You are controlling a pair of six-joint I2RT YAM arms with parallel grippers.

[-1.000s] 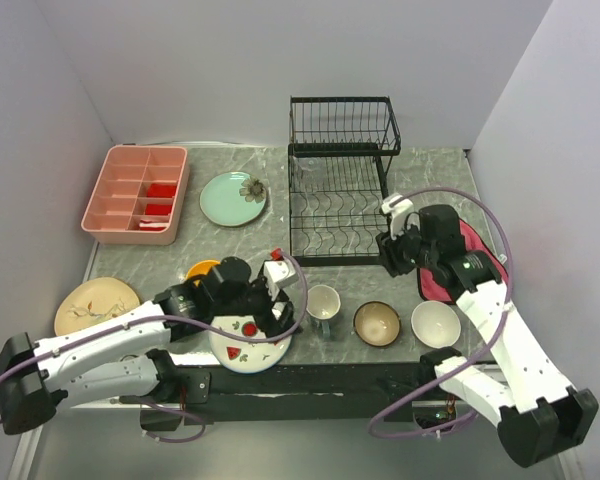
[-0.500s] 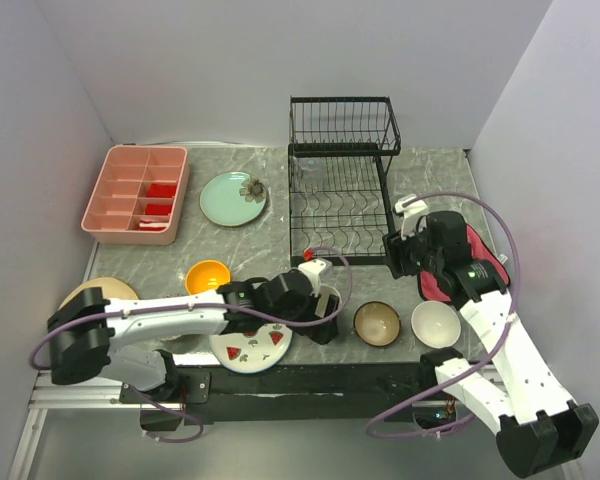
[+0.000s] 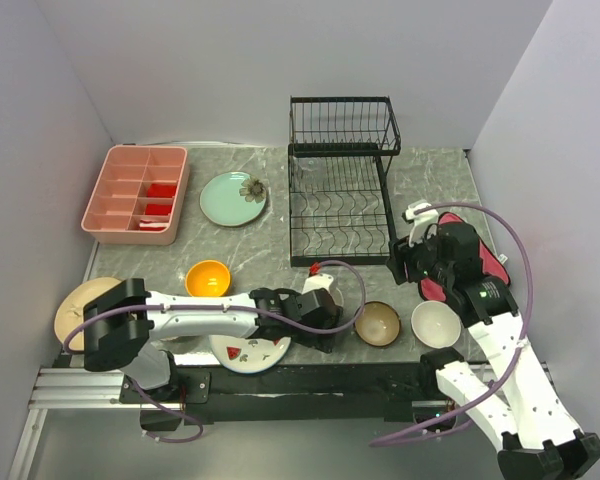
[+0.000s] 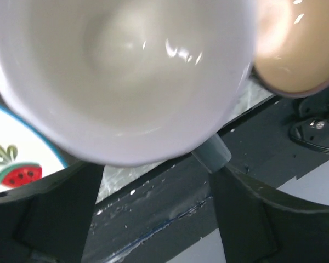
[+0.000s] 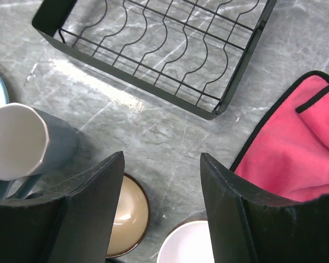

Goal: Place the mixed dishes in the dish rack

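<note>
Prints: red melon slices on the watermelon plate (image 3: 250, 352), and one flower on the mint plate (image 3: 233, 198).

Edges and room:
- The watermelon plate lies at the near edge of the table (image 5: 153, 126).
- The brown bowl (image 3: 377, 323) and white bowl (image 3: 436, 324) sit to its right, also close to that edge.
- A strip of bare marble runs between those bowls and the near rim of the rack (image 3: 340, 205).
- The cloth (image 5: 296, 142) lies just beside the rack's near right corner, with a thin gap showing between them.
- Walls close the table on the left, far and right sides.

Count:
- Plates, 3: mint at the far left of the rack, watermelon near, and tan plate (image 3: 80, 300) near left, partly under my left arm.
- Bowls, 3: orange bowl (image 3: 208, 277), brown, white.
- Mug (image 4: 120, 71), 1.
- Rack, 1, with two tiers.
- Tray (image 3: 120, 185), 1, at far left.
- Cloth, 1.

Every dish I can see is on the table, outside the rack.

Left gripper (image 3: 320, 305): it is down over the mug, between the watermelon plate and the brown bowl. My fingers (image 4: 44, 219) stand wide apart. I can see them plainly, and they do not pinch the mug yet.

Right gripper (image 5: 162, 159): it hangs over the bare strip, near the rack's near right corner. The jaws are released and nothing is between them.
</note>
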